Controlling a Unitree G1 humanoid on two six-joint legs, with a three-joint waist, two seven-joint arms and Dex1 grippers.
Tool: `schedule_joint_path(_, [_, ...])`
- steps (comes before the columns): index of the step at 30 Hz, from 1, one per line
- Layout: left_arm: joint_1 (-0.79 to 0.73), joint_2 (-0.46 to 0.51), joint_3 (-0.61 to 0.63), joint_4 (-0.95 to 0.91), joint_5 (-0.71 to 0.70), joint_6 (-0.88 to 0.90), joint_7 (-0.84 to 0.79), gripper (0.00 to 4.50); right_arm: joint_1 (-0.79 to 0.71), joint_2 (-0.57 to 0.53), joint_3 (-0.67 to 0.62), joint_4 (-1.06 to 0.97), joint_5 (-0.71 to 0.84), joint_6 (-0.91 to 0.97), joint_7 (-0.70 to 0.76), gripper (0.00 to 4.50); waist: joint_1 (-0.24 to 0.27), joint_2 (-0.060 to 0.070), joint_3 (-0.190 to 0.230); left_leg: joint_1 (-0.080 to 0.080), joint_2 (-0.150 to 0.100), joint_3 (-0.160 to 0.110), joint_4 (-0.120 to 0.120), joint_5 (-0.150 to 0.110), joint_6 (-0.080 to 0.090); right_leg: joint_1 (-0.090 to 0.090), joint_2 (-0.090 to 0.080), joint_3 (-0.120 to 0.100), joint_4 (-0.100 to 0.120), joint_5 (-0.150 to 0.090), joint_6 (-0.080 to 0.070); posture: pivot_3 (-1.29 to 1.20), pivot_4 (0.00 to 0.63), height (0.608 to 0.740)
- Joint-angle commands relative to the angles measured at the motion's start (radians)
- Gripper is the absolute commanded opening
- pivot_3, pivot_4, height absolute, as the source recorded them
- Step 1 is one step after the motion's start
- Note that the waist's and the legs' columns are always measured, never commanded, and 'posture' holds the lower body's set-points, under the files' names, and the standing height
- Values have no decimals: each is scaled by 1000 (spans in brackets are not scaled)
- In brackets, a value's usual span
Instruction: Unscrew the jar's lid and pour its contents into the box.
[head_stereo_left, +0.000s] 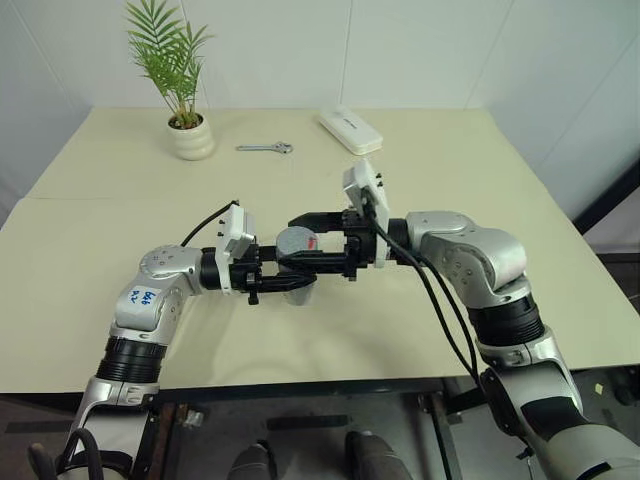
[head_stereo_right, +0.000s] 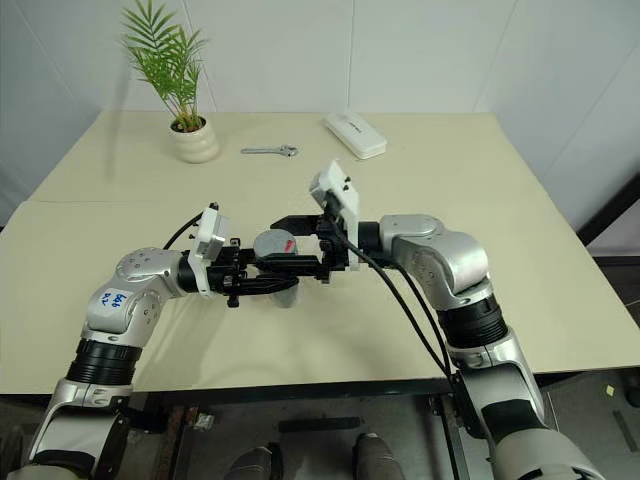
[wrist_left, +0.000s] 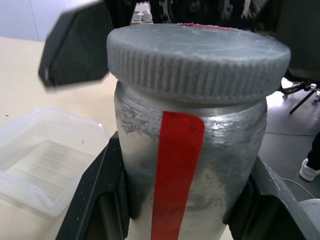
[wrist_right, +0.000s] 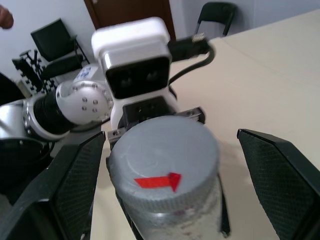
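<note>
One ribbed grey lid (wrist_left: 198, 57) caps the silvery jar (wrist_left: 192, 170).

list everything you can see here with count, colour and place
jar: one, silvery with a red strip down its side, held above the table's near middle
lid: one, grey with a red arrow on top, still on the jar
box: one, clear, on the table beside the jar
plant pot: one, white with a green plant, far left of the table
wrench: one, silver, far middle, right of the pot
case: one, white, far side, right of the wrench
table: one, pale yellow
chairs: a few, black, behind the table
left gripper: one, black, shut on the jar's body
right gripper: one, black, open, fingers either side of the lid, not touching
</note>
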Motion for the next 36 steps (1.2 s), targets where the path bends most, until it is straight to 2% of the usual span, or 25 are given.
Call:
schedule_joint_path(1, [-12,-3,7,-28,-13,-16,-3,1924,-33,10,-10,31,-28,-65,9,4452,1,0,0,0,0,0,0,0,0,0,0,0,0,0,0,0,150,740])
schedule_joint_path(15, [-13,-4,6,-25,-14,-22,2,1924,-54,-16,-71,112,-46,-130,-6,4452,1,0,0,0,0,0,0,0,0,0,0,0,0,0,0,0,150,740])
schedule_joint_path(24, [-10,0,7,-25,-13,-24,7,1924,-8,-149,-168,103,12,-103,14,4452,4,0,0,0,0,0,0,0,0,0,0,0,0,0,0,0,150,740])
schedule_joint_path(29, [-10,2,10,-21,-10,-26,1,1924,42,-228,-199,124,-4,-107,38,4452,2,0,0,0,0,0,0,0,0,1,0,0,-2,0,0,0,150,740])
schedule_joint_path(36, [-13,2,10,-15,-7,-30,-3,1924,48,-240,-205,109,11,-94,52,4452,-2,0,0,0,0,1,-1,0,0,0,0,1,-1,0,0,0,150,740])
